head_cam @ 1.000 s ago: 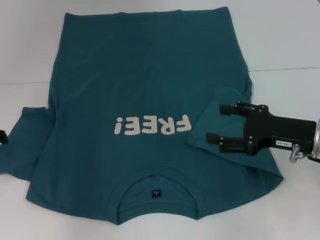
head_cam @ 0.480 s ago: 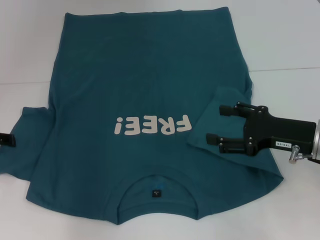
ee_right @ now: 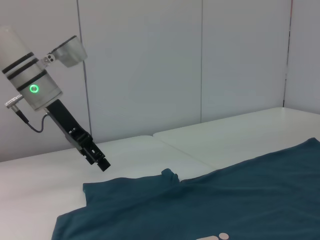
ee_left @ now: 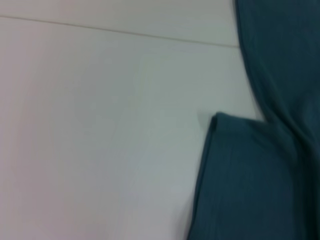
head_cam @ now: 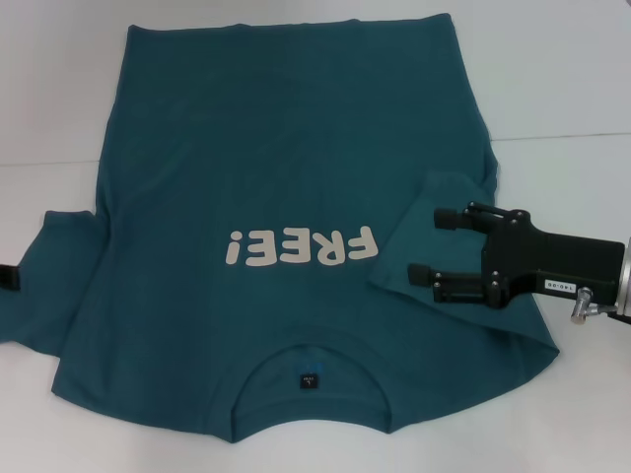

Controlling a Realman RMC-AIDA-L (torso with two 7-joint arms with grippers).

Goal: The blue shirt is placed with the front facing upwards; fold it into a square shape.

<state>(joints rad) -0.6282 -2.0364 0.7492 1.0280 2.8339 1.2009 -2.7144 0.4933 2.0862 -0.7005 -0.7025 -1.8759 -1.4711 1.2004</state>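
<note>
1. My left claw (head_cam: 8, 279) sits at the bench's left edge, just over the end of the shirt's left sleeve (head_cam: 44, 281). Only its dark tip shows from the head, and from across the bench it is a narrow dark tip, but it is parted wide; I cannot tell whether it touches cloth.
2. The shirt (head_cam: 286, 177) lies flat, front up, across the middle of the bench (head_cam: 562, 89), collar toward the near edge and hem toward the far edge. It is soft, light and limp. I judge it will drape and crease, and slide a little on the smooth top. I would take hold at hems and corners: sleeve ends, shoulder corners, the bottom hem.
3. The right sleeve (head_cam: 434, 236) is already turned inward onto the body.
4. My right claw (head_cam: 422, 243) hovers over that folded sleeve, fingers spread wide apart, gripping nothing. Whether its lower finger brushes the cloth I cannot tell.
</note>
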